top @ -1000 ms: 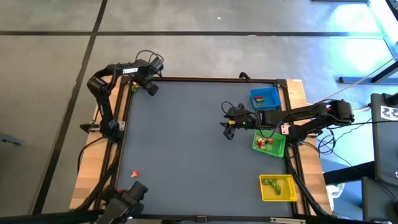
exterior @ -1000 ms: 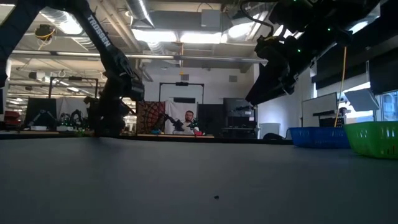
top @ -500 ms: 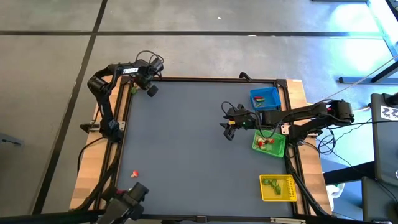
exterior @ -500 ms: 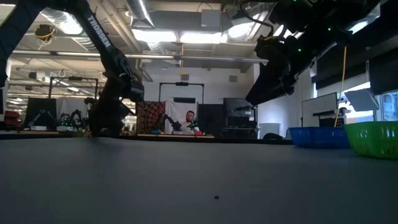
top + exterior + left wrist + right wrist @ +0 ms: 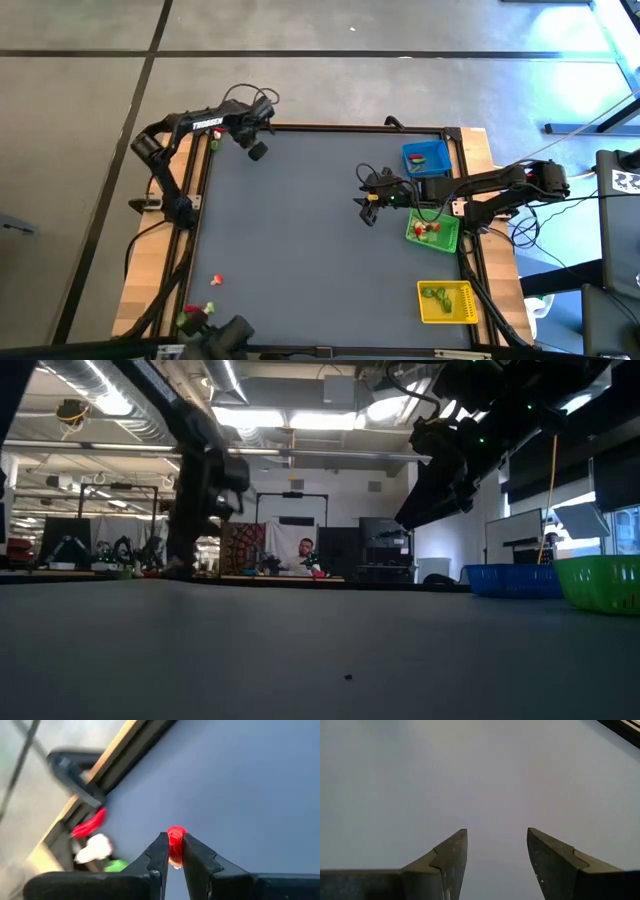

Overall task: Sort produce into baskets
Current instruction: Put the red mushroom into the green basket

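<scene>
My left gripper [image 5: 174, 851] is shut on a small red piece of produce [image 5: 175, 836] over the table's far left corner [image 5: 257, 150]. A long red piece [image 5: 90, 824], a whitish piece [image 5: 95, 847] and a green piece [image 5: 116, 866] lie by the table's wooden rim in that corner. My right gripper [image 5: 496, 840] hangs open with nothing between its fingers, left of the blue basket [image 5: 427, 158] and the green basket [image 5: 433, 231]. The yellow basket [image 5: 447, 302] stands near the right front. My left gripper pinches the small red piece's two sides [image 5: 175, 842] between its fingertips [image 5: 161, 851], at their free ends. The fingers slant down from the far left corner. Only a little of the piece stands out beyond the tips, and it looks clear of the table.
The green basket holds red pieces and the yellow basket [image 5: 447, 302] holds green ones. A lone red piece [image 5: 215, 281] lies near the left front edge. The wide grey tabletop [image 5: 300, 240] between the two arms is bare. A person shows in the room behind the table [image 5: 305, 555].
My left gripper has risen from the far left corner and gone toward the table's right, a little toward the near edge, rolling slightly. The small red piece has gone with it. My right arm has kept still.
</scene>
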### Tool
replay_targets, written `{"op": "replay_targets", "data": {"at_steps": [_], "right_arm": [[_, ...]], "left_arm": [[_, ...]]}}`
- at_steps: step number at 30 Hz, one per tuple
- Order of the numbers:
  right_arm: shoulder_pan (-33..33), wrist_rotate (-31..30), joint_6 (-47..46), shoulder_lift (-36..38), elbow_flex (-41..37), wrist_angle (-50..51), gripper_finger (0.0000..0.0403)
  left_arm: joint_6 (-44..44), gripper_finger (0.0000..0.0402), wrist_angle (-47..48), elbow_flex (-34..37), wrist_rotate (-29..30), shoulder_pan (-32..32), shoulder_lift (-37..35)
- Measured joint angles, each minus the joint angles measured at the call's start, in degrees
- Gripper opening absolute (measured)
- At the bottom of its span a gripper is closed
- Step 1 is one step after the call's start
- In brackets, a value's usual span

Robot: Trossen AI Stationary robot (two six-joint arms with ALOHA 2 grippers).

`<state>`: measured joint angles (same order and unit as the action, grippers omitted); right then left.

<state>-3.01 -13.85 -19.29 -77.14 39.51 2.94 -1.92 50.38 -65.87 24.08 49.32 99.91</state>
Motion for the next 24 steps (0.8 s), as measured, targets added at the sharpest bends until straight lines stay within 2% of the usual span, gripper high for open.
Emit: {"op": "replay_targets", "data": {"at_steps": [8, 14, 20, 24], "right_arm": [[0.0, 0.1, 0.0, 0.0, 0.0, -0.7, 0.0205], [0.0, 5.8, 1.0, 0.0, 0.0, -10.2, 0.0205], [0.1, 8.4, 2.2, 0.0, 0.0, -22.0, 0.0205], [0.0, 8.4, 3.2, 0.0, 0.0, -24.4, 0.0205]], "left_arm": [[-0.3, 0.0044, -2.9, 0.0, -15.1, -9.6, -10.0], [-0.5, 0.0045, -10.5, 0.0, -28.8, -17.2, -13.5], [-1.2, 0.0045, -21.3, 0.0, -35.2, -24.7, -13.6], [-0.7, 0.0045, -28.4, 0.0, -38.4, -29.4, -13.6]]}}
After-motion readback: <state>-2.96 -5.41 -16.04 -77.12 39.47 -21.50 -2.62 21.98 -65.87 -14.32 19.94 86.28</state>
